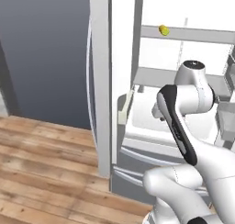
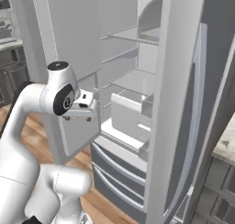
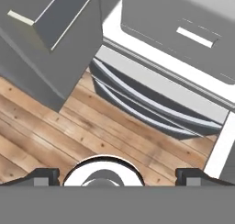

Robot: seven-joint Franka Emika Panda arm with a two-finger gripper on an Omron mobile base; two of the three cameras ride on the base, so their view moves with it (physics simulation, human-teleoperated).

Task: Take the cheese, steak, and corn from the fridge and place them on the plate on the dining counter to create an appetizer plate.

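Gripper (image 3: 114, 175) wide open, empty, w/ corn (image 1: 163, 30) on fridge (image 1: 183, 81) shelf well above it.

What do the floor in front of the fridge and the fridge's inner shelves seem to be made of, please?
The floor looks like matte wooden planks: brown boards with grain and seams. The fridge has inner shelves that look like smooth pale grey plastic or painted metal; the flat rendering leaves that open. A small yellow item sits on the upper shelf.
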